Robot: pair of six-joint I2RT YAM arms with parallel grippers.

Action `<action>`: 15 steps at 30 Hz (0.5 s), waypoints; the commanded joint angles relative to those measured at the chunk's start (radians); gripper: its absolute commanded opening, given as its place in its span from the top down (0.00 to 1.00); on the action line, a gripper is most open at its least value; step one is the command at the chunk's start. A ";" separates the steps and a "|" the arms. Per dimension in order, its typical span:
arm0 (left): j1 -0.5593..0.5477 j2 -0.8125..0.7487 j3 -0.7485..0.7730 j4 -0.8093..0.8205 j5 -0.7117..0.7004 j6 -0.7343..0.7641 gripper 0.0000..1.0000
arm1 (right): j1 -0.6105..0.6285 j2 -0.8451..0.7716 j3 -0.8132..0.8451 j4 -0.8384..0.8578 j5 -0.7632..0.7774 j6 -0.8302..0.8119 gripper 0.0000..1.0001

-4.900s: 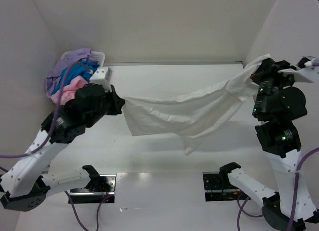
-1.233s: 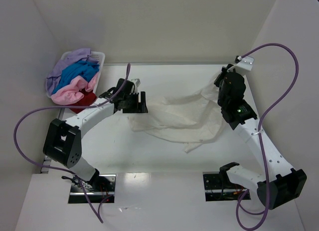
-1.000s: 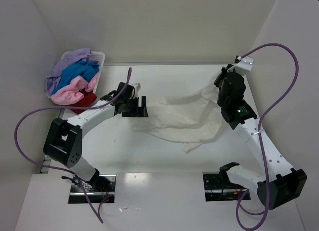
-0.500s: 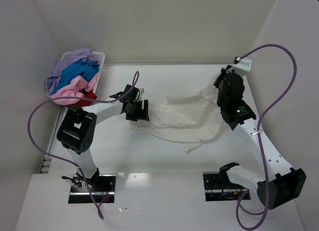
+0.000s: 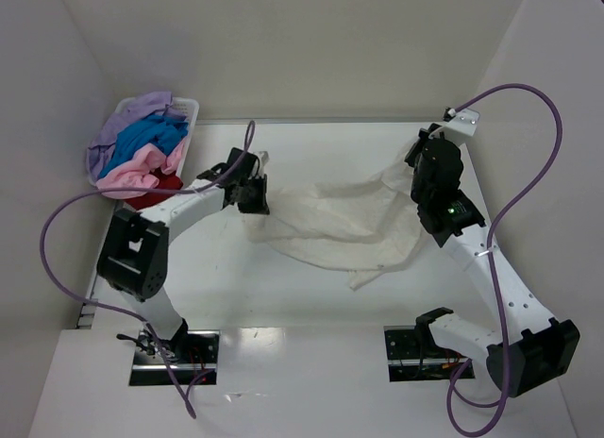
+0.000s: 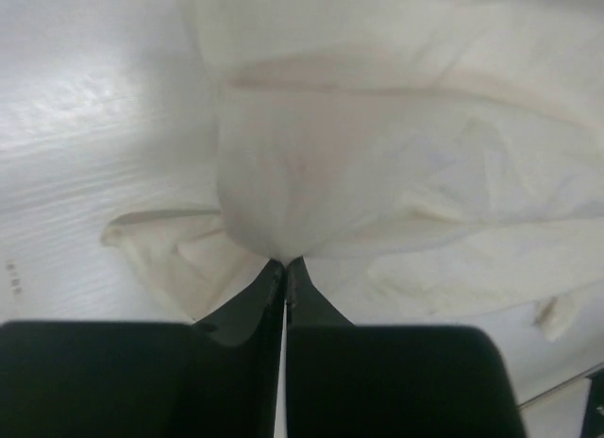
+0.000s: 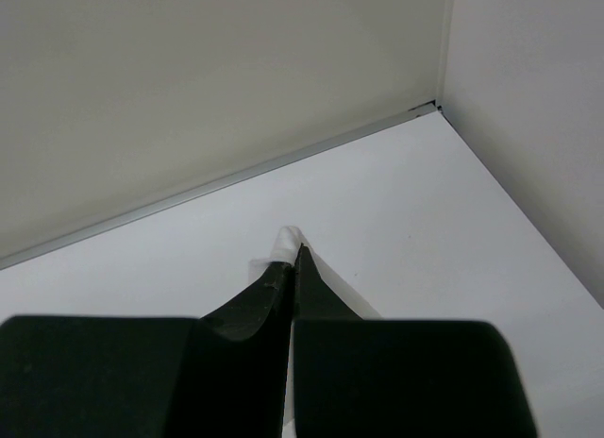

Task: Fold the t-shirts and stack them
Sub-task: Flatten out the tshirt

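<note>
Barely begun. Pinched tight on the cream-white t-shirt [image 5: 349,226] with the left gripper [image 6: 285,264] at the edge nearest the basket [image 5: 189,103], and with the right gripper [image 7: 293,254] at the corner farthest from it. Spread rumpled beside the basket, unfolded. Yet to fold and stack: other t-shirts [image 5: 142,145], heaped inside the basket.

Cream tee [image 5: 344,221] rumpled mid table [image 5: 311,155], basket [image 5: 190,104] far L.

place: robot lab | cues: white enclosure walls [image 5: 283,51], bolted arm bases [image 5: 175,351] (cabled)
</note>
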 commanded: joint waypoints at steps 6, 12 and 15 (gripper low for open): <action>0.105 -0.384 0.222 -0.068 -0.078 0.007 1.00 | -0.007 -0.069 0.051 0.030 0.055 0.001 1.00; 0.156 -0.518 0.308 -0.126 -0.065 0.033 1.00 | -0.007 -0.109 0.071 0.001 0.073 0.011 1.00; 0.156 -0.541 0.331 -0.152 -0.012 0.051 1.00 | -0.007 -0.109 0.080 0.001 0.073 0.021 1.00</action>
